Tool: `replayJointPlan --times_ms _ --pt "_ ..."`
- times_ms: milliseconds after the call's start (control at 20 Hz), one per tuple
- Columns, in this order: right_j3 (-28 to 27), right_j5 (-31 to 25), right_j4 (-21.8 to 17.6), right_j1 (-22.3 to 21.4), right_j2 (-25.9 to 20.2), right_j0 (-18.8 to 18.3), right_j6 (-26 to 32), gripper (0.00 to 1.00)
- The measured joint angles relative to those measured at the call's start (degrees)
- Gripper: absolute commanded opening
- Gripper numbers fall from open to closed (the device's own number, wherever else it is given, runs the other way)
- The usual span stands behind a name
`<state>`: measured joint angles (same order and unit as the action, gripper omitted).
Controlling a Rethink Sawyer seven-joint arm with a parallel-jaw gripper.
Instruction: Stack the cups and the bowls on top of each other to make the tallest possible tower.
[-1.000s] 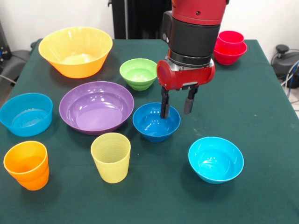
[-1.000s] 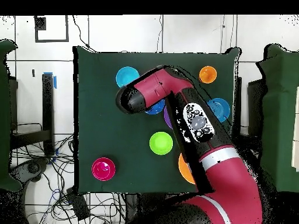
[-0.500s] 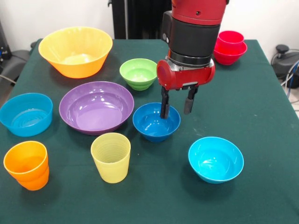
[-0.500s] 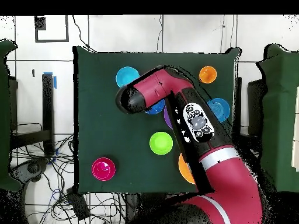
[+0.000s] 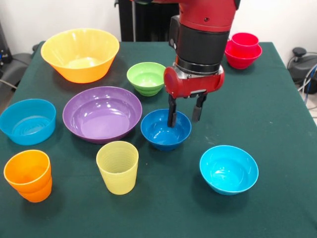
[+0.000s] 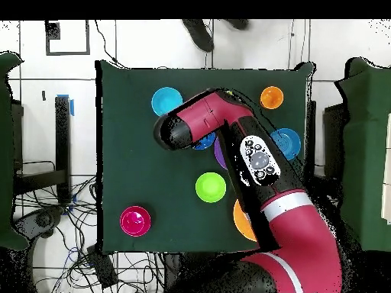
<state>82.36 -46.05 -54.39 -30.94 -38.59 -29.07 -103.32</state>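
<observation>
Dark blue bowl (image 5: 165, 130): front view shows fingers (image 5: 171, 113) straddling its rim, seemingly apart.

Open cloth (image 5: 277, 114) beside dark blue bowl (image 5: 161, 135); purple bowl (image 5: 101, 113) (perhaps touching) opposite

Bowls (image 5: 165, 130) — glossy plastic; table cover (image 5: 277, 124) — matt green cloth.

table (image 5: 277, 124): green cloth | on it: bowls (image 5: 102, 113), cups (image 5: 118, 166)
</observation>
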Motion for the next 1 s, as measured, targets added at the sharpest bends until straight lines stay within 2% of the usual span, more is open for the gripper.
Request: replayJointPlan --times_ms 1000 --pt "-0.02 4.74 -4.99 3.0 2.99 0.14 0.0 1.0"
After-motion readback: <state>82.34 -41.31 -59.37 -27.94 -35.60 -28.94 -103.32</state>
